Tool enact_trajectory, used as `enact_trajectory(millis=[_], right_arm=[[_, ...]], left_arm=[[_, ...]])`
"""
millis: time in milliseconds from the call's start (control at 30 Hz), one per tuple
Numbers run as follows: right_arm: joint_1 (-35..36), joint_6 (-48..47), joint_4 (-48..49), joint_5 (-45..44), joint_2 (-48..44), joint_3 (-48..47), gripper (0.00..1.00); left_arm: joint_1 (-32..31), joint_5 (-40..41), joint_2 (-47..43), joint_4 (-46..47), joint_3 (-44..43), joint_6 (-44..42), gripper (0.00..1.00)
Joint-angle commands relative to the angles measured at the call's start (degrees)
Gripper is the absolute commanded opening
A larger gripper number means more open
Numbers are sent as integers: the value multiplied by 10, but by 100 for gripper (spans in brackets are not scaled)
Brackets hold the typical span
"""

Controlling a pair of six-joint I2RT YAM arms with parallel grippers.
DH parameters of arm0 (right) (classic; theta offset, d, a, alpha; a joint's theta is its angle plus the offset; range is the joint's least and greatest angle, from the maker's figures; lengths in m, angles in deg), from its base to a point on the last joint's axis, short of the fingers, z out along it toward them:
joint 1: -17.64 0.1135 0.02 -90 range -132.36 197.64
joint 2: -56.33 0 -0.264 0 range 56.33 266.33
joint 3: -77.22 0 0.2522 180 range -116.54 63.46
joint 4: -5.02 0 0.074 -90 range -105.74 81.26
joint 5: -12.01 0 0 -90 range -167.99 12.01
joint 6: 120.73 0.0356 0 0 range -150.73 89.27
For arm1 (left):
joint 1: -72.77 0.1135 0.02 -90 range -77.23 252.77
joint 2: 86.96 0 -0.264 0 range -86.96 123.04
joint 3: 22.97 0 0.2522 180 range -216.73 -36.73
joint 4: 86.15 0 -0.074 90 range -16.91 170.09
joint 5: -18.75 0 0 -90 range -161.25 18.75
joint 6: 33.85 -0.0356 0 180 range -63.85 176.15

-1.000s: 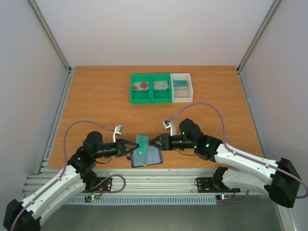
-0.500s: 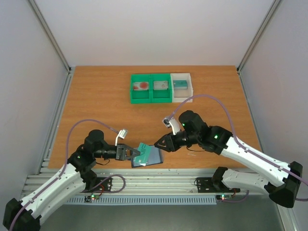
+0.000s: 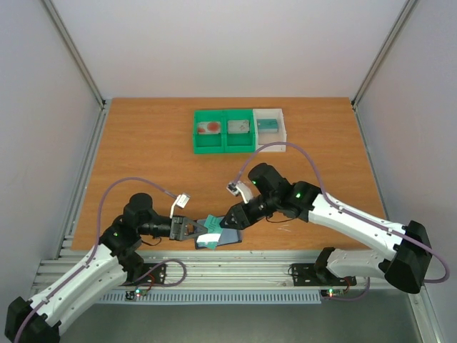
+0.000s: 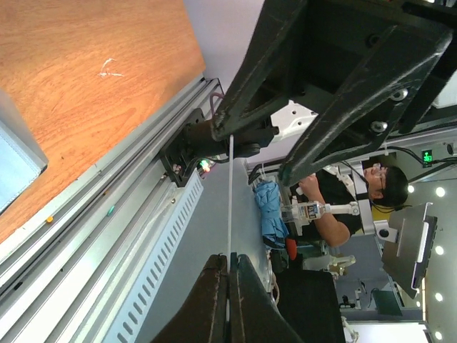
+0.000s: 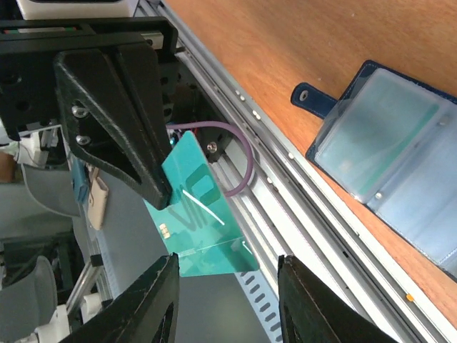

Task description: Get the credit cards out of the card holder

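Handover looks unfinished from where I stand. A second ago only the left gripper was pinching the teal card point(image 3: 211, 223), just above the card holder point(image 3: 227, 236). Now the left gripper point(image 3: 191, 230) still has it, fingers clamped on one end. It holds the card in the air above the holder's left half, and the left wrist view shows it edge-on as a thin line between the closed fingers.

The right gripper point(image 5: 225, 275) has yet to grip the card. Its jaws are spread with the card between them, and it has swung in closer, hovering over the holder's far edge.

The holder itself lies open and flat on the table point(image 3: 143, 143), clear pockets up. One pocket has a greenish tint, but I cannot tell whether a card is still inside.

I would say this card is fully out and only needs handing over. The right gripper is next to close on the card.
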Motion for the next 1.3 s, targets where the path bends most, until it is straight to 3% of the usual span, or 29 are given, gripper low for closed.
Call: enact_trajectory(millis=[0, 400, 633, 667, 800, 1067, 1267], right_arm=[[0, -16, 2, 17, 16, -21, 39], [0, -12, 40, 53, 31, -10, 20], [0, -6, 53, 50, 21, 1, 1], [0, -6, 53, 44, 15, 3, 1], [0, -6, 44, 14, -5, 9, 1], [-1, -9, -17, -126, -35, -2, 1], [-16, -10, -64, -294, -44, -20, 1]], left_arm=[[-2, -18, -6, 26, -12, -8, 0], [-2, -20, -10, 26, -7, -11, 0], [-2, -10, -12, 22, -8, -17, 2], [-2, -3, -15, 12, -10, -21, 7], [-2, 35, -28, -43, -26, -46, 49], [-2, 135, -57, -163, -64, -88, 96], [-2, 194, -55, -196, -67, -95, 99]])
